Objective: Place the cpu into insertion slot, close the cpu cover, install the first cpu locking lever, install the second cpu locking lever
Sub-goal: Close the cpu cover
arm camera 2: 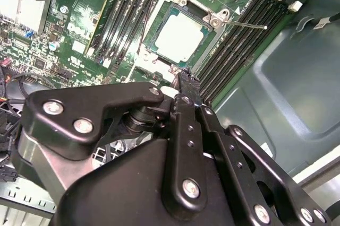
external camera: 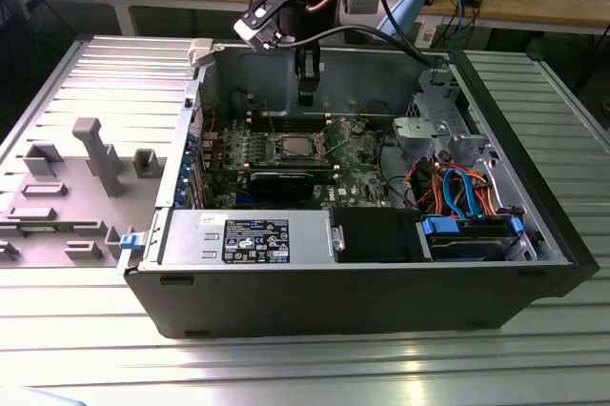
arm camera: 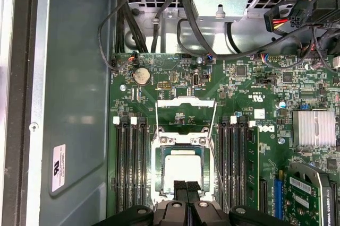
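Midway across the green board (arm camera: 175, 69): you have the cpu (arm camera: 183, 170) lying flat in the insertion slot (arm camera: 185, 141), between two banks of long black memory slots (arm camera: 130, 173), toward the far wall of the computer case (external camera: 381, 301).
Cover: the cpu cover (arm camera: 159, 175) looks swung up off the chip, and the grey top lies uncovered.
Lever: one thin wire lever (arm camera 2: 244, 24) sticks out free of the cover, so it looks unlatched.
Claw: your claw (arm camera: 186, 188) hangs over the socket with its two fingers pressed together and nothing between them. In the exterior view it stands clear above the board.
Chip handling: treat it as light, stiff and slick on top, probably with delicate contacts beneath. Hold it by its edges only.
Cover handling: it is likely thin, stiff sheet metal on a hinge. Press on the frame, never through the window.
Lever handling: expect springy wire that can slide off a smooth fingertip. Push close to its bent end.
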Controlling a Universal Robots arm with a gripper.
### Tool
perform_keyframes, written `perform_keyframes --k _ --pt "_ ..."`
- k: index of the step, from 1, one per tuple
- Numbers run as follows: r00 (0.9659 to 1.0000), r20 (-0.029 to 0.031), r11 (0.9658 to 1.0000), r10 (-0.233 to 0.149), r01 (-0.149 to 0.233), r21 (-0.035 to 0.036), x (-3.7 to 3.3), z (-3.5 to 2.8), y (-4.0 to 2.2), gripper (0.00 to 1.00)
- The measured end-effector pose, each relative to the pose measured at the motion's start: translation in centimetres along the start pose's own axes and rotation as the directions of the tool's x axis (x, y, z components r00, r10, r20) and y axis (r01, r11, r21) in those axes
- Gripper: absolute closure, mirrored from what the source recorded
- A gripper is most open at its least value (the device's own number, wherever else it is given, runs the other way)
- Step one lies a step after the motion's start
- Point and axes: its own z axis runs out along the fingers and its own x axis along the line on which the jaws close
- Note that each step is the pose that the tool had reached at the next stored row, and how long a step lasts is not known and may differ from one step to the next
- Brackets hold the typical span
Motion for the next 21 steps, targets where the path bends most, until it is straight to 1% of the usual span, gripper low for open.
perform_keyframes --k 8,13,17,21 --pt "1.0000 0.0001 1.0000 0.000 0.000 0.0001 0.00 -0.01 0.06 0.89" --pt "1.0000 0.0010 1.0000 0.000 0.000 0.0002 -0.01 0.02 0.64 0.89" --pt "1.0000 0.0009 1.0000 0.000 0.000 0.0003 -0.01 0.04 0.97 0.89" --pt "1.0000 0.0010 1.0000 0.000 0.000 0.0007 -0.02 0.07 1.51 0.89"
